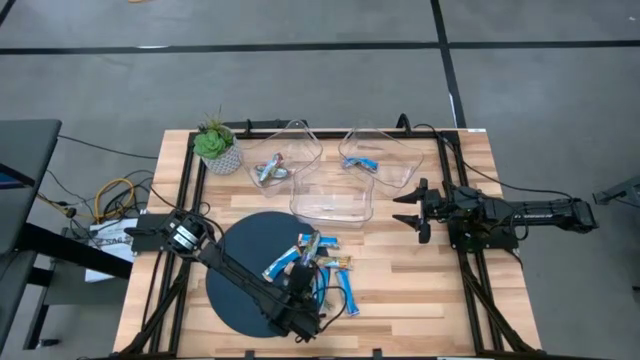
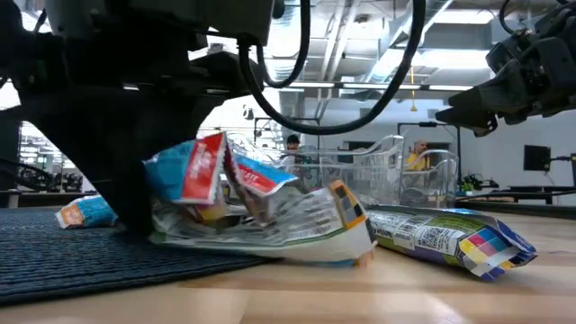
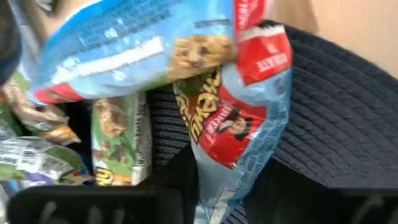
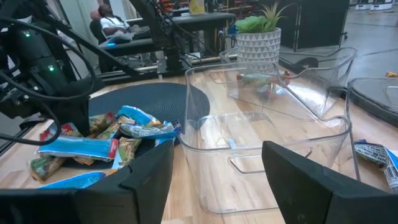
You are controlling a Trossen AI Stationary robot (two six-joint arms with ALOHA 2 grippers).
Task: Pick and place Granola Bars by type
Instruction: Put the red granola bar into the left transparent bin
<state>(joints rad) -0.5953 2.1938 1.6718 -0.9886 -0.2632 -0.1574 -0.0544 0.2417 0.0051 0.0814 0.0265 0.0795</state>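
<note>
Several granola bars (image 1: pixel 315 262) in blue, green and silver wrappers lie heaped on a dark round mat (image 1: pixel 240 275) at the table's near middle. My left gripper (image 3: pixel 217 208) points down over the near side of the heap, closing on a blue bar with a red logo (image 3: pixel 239 124). A few other bars lie in the far bins (image 1: pixel 268 170) (image 1: pixel 360 163). My right gripper (image 1: pixel 412 210) waits open at the right, level, above the table. My left gripper has the blue bar's near end (image 3: pixel 214 196) between its two fingers, coming from above and pointing steeply down. The bar lies along the view, away from the fingers. Its far end leans up on the heap (image 2: pixel 202 166). The gripper's own body hides the fingertips.
Three clear plastic bins stand at the back: left (image 1: pixel 290 150), right (image 1: pixel 385 160) and one in front of them (image 1: pixel 333 200). A potted plant (image 1: pixel 218 145) stands at the far left. One loose bar (image 1: pixel 347 295) lies on bare wood right of the mat.
</note>
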